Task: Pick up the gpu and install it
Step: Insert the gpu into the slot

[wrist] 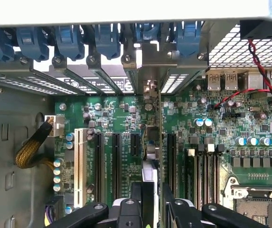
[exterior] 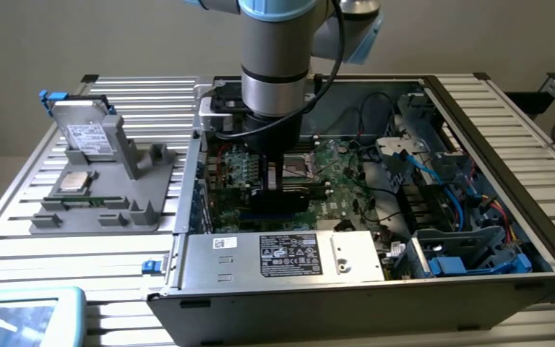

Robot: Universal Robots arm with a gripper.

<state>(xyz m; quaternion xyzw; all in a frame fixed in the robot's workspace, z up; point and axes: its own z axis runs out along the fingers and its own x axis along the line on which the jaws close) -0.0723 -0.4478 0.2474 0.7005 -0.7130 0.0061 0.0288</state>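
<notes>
Gripper: the black two-fingered gripper (exterior: 280, 170) stands inside the open case at the centre of the exterior view. Its fingers are drawn narrow and clamped on the gpu.
Gpu: the gpu (exterior: 282, 199), a flat rectangular expansion card with a dark face, is held upright on edge just below the fingers, over the motherboard. In the wrist view it is seen as a thin edge (wrist: 160, 142) running out from the gripper (wrist: 153, 204), with its silver bracket towards the rear wall.
Reason for the hold: the card is held vertical, judged so that its lower edge meets a long slot and its bracket meets a rear opening.
Slots: the black plastic expansion slots (wrist: 117, 161) are laid parallel to the card. Whether the card is seated cannot be told.
Motherboard: the green circuit board (exterior: 345, 170) is studded with small silver capacitors.
Case: the grey sheet-metal computer case (exterior: 355, 311) is laid on its side, lid off, so the board is reached from above.
Clips: glossy blue plastic clips (wrist: 108, 40) are ranged along the rear openings.
Holder: on the exterior view's left, a grey moulded holder (exterior: 152, 206) carries a silver hard drive (exterior: 87, 136), well apart from the gripper.
</notes>
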